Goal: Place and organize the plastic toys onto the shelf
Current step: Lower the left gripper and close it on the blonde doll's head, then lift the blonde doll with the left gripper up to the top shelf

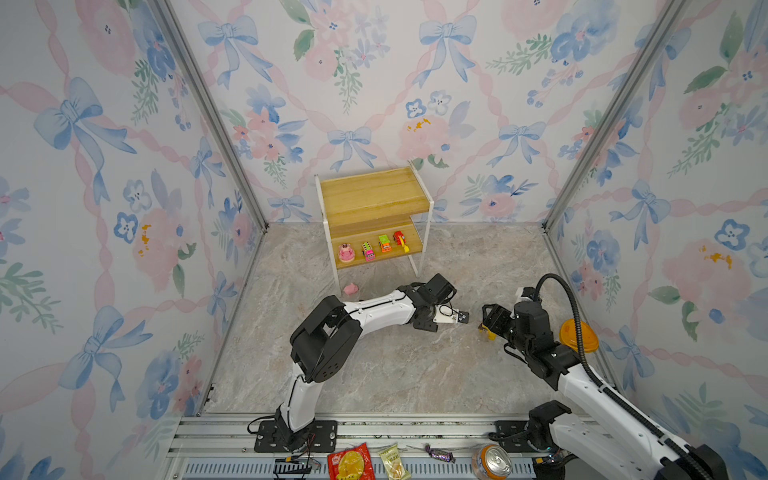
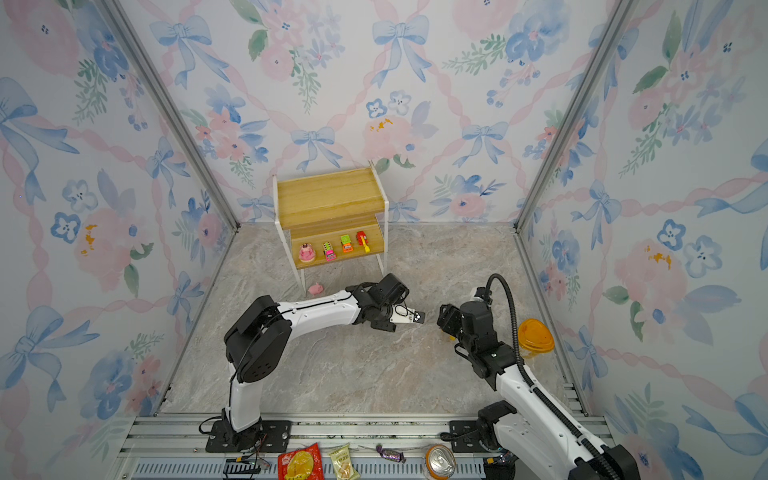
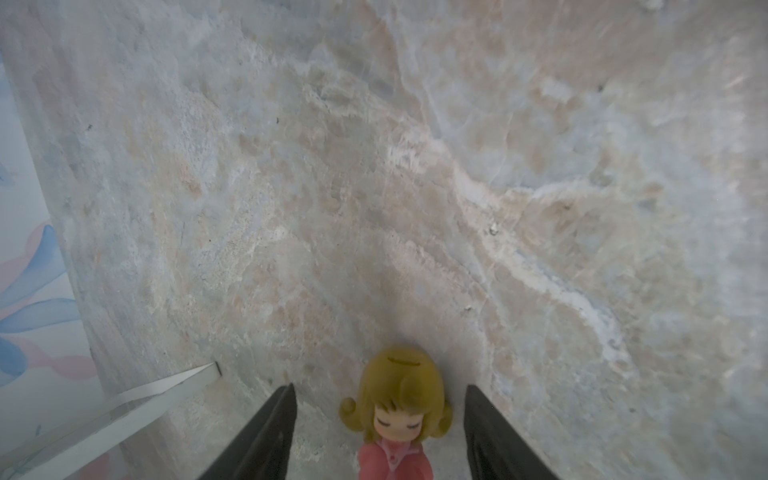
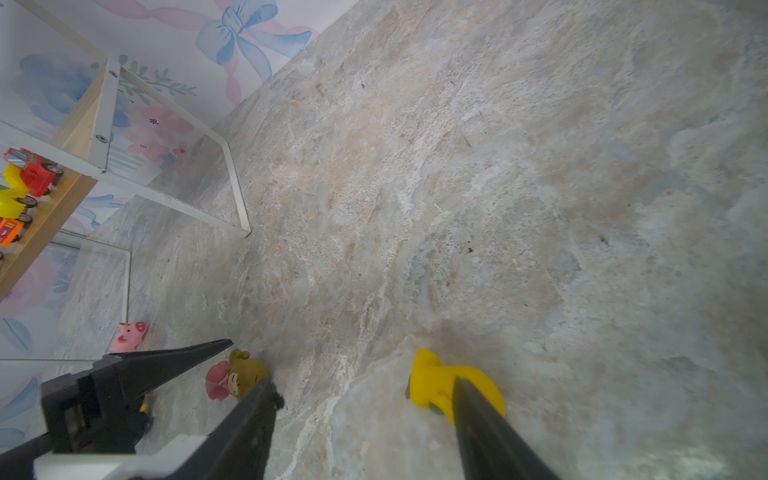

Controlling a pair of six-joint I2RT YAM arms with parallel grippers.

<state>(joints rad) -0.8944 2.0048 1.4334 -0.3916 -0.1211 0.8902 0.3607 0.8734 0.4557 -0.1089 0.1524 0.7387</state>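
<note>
Plastic toys (image 1: 368, 251) are lying split between shelf (image 1: 374, 195) and table (image 1: 395, 374).
Four are standing on the lower board; the pink pig (image 1: 351, 289) is lying by a shelf leg. The left tool (image 3: 379, 388) is straddling the yellow-haired doll (image 3: 401, 415), jaws spread, untouching; the right tool (image 4: 362, 381) is gaping beside a yellow figure (image 4: 436, 378).

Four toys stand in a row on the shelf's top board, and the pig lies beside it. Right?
No: the toys stand on the lower board of the shelf, as both top views show. The pig does lie beside it.
</note>
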